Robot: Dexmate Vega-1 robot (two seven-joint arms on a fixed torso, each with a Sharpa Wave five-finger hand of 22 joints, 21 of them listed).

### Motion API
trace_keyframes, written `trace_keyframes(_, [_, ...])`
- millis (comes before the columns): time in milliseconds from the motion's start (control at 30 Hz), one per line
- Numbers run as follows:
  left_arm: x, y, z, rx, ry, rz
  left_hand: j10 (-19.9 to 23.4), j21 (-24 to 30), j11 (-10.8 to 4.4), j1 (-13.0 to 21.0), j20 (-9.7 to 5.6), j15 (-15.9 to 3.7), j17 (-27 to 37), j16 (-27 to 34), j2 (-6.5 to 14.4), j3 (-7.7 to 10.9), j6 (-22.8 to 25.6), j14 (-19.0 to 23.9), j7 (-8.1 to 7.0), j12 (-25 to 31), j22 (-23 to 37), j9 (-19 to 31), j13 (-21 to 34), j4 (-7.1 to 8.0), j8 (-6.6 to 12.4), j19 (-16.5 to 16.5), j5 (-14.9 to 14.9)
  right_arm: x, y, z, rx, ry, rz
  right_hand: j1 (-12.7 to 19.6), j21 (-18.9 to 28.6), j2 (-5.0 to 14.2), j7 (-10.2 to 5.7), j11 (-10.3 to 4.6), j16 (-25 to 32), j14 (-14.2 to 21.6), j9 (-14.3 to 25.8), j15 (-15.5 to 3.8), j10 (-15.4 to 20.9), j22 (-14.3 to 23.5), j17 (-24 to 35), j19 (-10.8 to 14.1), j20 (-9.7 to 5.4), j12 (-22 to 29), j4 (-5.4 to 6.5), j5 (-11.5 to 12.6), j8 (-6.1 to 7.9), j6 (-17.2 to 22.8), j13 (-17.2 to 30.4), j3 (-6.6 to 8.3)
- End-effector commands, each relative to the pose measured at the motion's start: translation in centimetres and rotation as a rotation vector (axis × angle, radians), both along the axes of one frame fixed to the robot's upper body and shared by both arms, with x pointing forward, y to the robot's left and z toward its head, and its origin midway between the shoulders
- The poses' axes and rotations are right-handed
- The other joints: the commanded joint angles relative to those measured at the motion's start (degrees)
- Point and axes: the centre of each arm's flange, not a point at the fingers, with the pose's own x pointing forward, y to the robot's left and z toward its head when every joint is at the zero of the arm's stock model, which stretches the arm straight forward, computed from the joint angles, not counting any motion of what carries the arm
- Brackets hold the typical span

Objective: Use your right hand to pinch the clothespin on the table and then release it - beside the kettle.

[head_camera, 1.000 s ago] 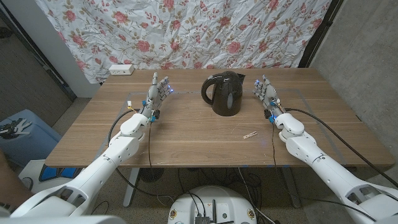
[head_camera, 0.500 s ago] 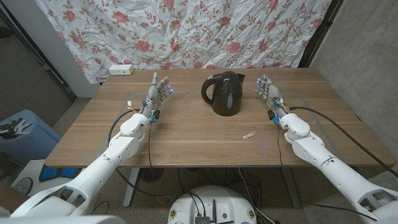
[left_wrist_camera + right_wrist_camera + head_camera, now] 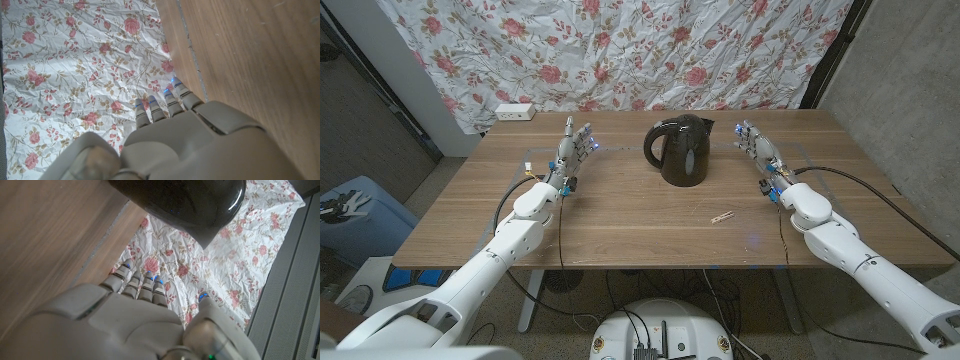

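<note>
The left hand (image 3: 574, 143) stands at the worktop's (image 3: 620, 215) left side, fingers spread, holding nothing, well apart from the kettle (image 3: 680, 149). The kettle stands upright at the worktop's middle, toward the far edge. The clothespin (image 3: 723, 216) lies loose on the wood, nearer the robot than the kettle and a little to its right, touching nothing. The right hand (image 3: 757, 148) stands just right of the kettle, fingers (image 3: 142, 283) spread, holding nothing; the pin lies between it and the near edge.

Assessment: the pinch is not yet begun. Risks from here:
- The right hand sits close beside the kettle; a careless swing toward the pin may knock it.
- The pin is small and flat; fingertips meeting it off-centre would likely skid it across the wood.
- The cable (image 3: 840, 175) trailing by the right arm may snag.
</note>
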Motion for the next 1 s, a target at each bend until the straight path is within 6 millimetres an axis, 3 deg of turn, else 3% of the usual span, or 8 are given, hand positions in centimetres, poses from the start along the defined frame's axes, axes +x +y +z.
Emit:
trace_keyframes(33, [0.0, 0.0, 0.0, 0.000, 0.000, 0.000, 0.1, 0.4, -0.34, 0.0, 0.00, -0.40, 0.2, 0.5, 0.6, 0.05, 0.0, 0.5, -0.49, 0.3, 0.1, 0.3, 0.1, 0.32, 0.37, 0.5, 0.5, -1.5, -0.6, 0.0, -0.137, -0.047, -0.012, 0.1, -0.2, -0.04, -0.74, -0.86, 0.0, 0.3, 0.2, -0.03, -0.1, 0.2, 0.0, -1.2, 0.02, 0.0, -0.57, 0.3, 0.04, -0.4, 0.3, 0.10])
trace_keyframes(733, [0.0, 0.0, 0.0, 0.000, 0.000, 0.000, 0.2, 0.4, -0.31, 0.0, 0.07, -0.41, 0.2, 0.5, 0.6, 0.05, 0.0, 0.5, -0.49, 0.4, 0.1, 0.3, 0.1, 0.32, 0.37, 0.4, 0.5, -4.1, -1.7, 0.2, -0.441, -0.239, -0.102, 1.6, 0.3, -0.60, -3.61, -1.03, -0.1, 0.5, 0.2, 0.46, -0.4, 0.2, -0.7, -2.2, 0.65, 0.2, -2.65, -0.1, -0.42, -3.5, 0.3, 0.76])
trace_keyframes(1000, [0.0, 0.0, 0.0, 0.000, 0.000, 0.000, 0.2, 0.4, -0.34, 0.0, 0.04, -0.39, 0.2, 0.5, 0.6, 0.05, 0.0, 0.5, -0.50, 0.4, 0.1, 0.3, 0.1, 0.32, 0.36, 0.5, 0.5, -4.6, -2.2, 0.4, -0.542, -0.297, -0.128, 3.1, 0.6, -0.65, -5.20, -0.98, -0.2, 0.4, 0.3, 0.98, -0.4, 0.2, -0.9, -1.6, 0.95, 0.3, -4.21, -0.3, -0.20, -4.0, 0.4, 1.50])
